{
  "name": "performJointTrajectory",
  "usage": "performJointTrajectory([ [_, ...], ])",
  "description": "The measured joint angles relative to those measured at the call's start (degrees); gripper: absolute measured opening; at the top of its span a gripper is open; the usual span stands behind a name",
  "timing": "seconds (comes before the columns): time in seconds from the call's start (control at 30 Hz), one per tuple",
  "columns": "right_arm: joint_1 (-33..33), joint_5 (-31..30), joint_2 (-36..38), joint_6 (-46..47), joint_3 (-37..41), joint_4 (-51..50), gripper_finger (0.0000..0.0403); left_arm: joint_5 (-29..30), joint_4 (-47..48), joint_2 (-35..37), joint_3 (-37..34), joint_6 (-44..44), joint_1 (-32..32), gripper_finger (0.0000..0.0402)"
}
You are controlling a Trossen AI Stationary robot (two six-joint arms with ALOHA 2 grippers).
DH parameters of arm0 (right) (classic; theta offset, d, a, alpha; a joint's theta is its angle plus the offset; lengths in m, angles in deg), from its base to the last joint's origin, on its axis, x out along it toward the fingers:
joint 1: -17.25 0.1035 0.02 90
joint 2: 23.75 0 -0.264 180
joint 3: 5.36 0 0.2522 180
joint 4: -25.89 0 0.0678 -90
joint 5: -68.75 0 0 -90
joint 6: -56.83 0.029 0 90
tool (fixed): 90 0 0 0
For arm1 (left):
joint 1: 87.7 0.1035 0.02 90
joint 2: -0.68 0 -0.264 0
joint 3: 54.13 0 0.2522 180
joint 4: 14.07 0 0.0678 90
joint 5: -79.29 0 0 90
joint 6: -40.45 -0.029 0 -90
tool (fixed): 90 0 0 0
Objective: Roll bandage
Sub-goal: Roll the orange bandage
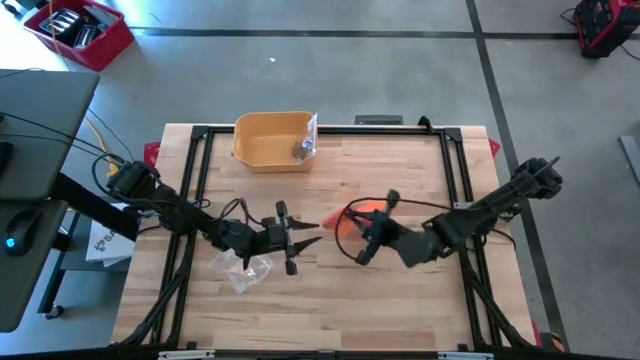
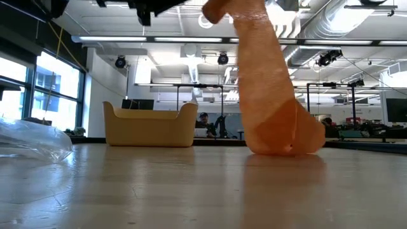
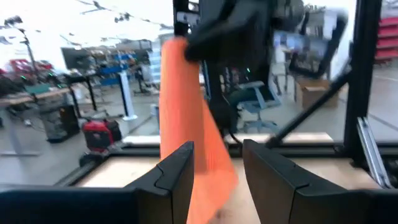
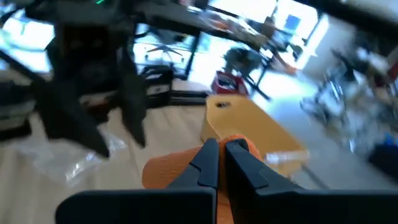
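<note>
Workshop hall behind a wooden desk [image 1: 400,310], two dark arms meeting over an orange bandage.

Biggest on the desk is the yellow bin [image 1: 272,140] at the far edge, well apart from the work; a crumpled clear wrapper [image 1: 240,272] lies on the near left under the left arm. Between the arms, the orange bandage [image 2: 270,95] hangs as a strip from above down to the desk, its lower end bunched on the wood. The right claw [image 4: 219,163] is pressed together, pinching the bandage at its upper end, apparently to keep the strip lifted and taut. The left claw [image 3: 216,171] stands spread, its fingers short of the hanging strip without closing on it, probably lined up to catch the loose end and begin winding.
</note>
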Motion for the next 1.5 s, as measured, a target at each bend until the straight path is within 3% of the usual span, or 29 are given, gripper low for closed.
performJointTrajectory([
  [0.07,-2.0,7.0,1.2,-5.8,0.0,1.4,0.0002,1.9,0.0,1.9,0.0,-1.3,-0.8,0.0132],
  [0.17,-6.3,15.5,4.1,-5.1,1.1,0.6,0.0002,6.2,0.3,5.2,0.0,-4.9,-2.9,0.0132],
  [0.27,-10.8,19.8,7.3,-1.8,9.4,6.7,0.0002,10.6,1.7,8.6,0.0,-9.6,-5.9,0.0132],
  [0.37,-14.6,23.5,9.4,2.2,21.8,23.7,0.0001,16.7,5.3,11.3,0.0,-12.8,-8.9,0.0132],
  [0.47,-17.7,29.0,8.8,2.8,32.2,50.4,0.0001,21.7,8.5,13.0,0.0,-13.9,-10.7,0.0132],
  [0.57,-20.1,34.9,6.8,-1.4,38.0,74.5,0.0001,21.5,10.7,13.3,-0.1,-14.0,-10.5,0.0132],
  [0.67,-22.2,41.5,5.5,-3.9,40.3,86.6,0.0001,18.2,10.7,12.7,-0.1,-13.4,-8.6,0.0132],
  [0.87,-24.3,55.5,5.5,-0.3,39.0,87.4,0.0001,-4.0,8.5,11.2,-0.1,-11.4,-1.9,0.0132],
  [0.97,-23.5,55.4,5.7,-2.1,38.4,88.5,0.0001,-6.3,6.4,11.2,-0.1,-12.7,0.5,0.0132],
  [1.1,-22.7,52.2,5.7,-5.6,37.3,87.9,0.0001,-16.6,6.2,10.8,0.6,-21.1,1.5,0.0132],
  [1.17,-22.7,50.2,5.7,-7.1,36.9,87.3,0.0001,-16.0,6.0,10.1,1.9,-22.3,1.5,0.0134],
  [1.3,-22.7,46.7,5.7,-8.3,35.8,84.4,0.0,-7.7,6.7,7.9,4.5,-22.4,1.9,0.0146],
  [1.5,-21.9,43.8,5.7,-8.7,34.0,77.8,0.0,0.0,6.4,6.4,6.9,-21.2,2.6,0.0164],
])
